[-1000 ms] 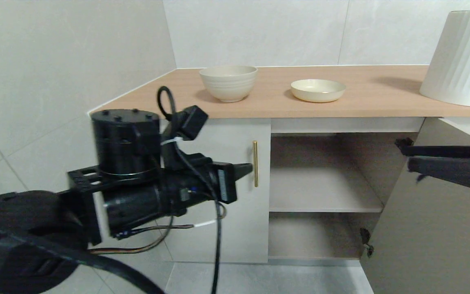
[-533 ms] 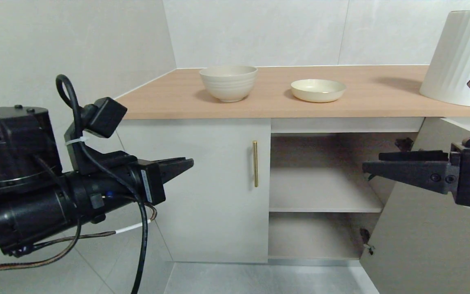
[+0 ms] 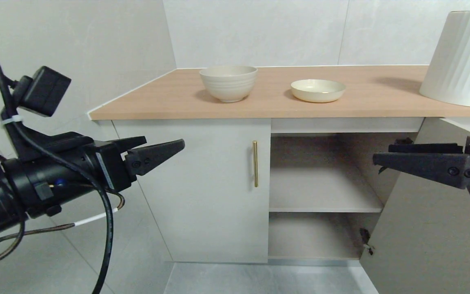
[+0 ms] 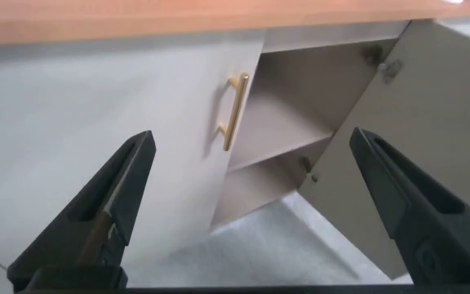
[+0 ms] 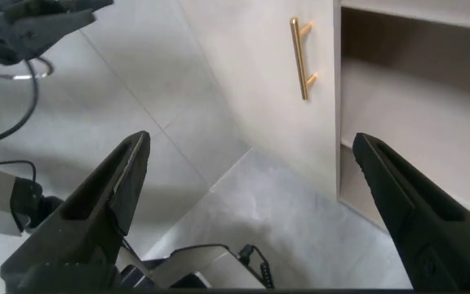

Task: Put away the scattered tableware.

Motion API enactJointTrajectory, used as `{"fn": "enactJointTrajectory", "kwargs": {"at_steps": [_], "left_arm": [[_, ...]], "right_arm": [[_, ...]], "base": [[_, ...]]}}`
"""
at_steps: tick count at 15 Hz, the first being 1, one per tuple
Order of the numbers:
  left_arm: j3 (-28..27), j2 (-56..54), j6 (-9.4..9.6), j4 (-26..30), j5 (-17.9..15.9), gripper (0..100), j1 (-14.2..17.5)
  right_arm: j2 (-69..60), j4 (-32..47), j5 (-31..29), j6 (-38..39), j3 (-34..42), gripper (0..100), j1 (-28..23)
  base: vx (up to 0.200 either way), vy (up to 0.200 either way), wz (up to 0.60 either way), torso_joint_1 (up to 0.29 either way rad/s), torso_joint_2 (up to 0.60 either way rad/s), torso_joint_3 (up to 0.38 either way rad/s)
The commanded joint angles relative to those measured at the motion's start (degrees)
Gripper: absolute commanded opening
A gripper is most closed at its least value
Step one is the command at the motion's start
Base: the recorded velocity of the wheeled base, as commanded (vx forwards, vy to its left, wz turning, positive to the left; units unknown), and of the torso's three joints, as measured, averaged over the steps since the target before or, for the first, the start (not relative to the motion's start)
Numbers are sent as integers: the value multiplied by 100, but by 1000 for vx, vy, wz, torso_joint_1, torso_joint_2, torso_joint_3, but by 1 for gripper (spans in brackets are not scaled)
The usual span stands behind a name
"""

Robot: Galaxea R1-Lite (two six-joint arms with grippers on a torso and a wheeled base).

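Pulling back from the door handle (image 3: 255, 163), left hand (image 3: 165, 142) gapes wide; right hand (image 3: 382, 153) too.

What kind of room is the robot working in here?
Most likely a kitchen: a wooden countertop carrying a bowl and a shallow dish, a base cabinet below with one door open onto shelves, and tiled walls.

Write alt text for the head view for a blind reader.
A bowl and a dish sit on a wooden counter above a cabinet whose right door stands open. The left gripper and right gripper, both open, hang before it.
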Motion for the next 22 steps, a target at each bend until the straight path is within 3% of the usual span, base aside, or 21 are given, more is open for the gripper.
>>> {"fn": "enactJointTrajectory", "kwargs": {"at_steps": [1, 6, 15, 22], "left_arm": [[-88, -253, -2, 74, -6, 100, -8], [-79, -253, -2, 100, -23, 100, -131], [-79, -262, 7, 241, -32, 100, -131], [-53, -376, 16, 214, -32, 100, -157]], "right_arm": [[-30, -32, 1, 15, -29, 100, 3], [-39, -383, 10, 103, 15, 100, 3], [-57, -445, 19, 111, 23, 100, 74], [93, -621, 54, 111, 32, 100, 82]], "base": [[0, 0, 0, 0, 0, 0], [0, 0, 0, 0, 0, 0], [200, 0, 0, 5, 1, 0], [0, 0, 0, 0, 0, 0]]}}
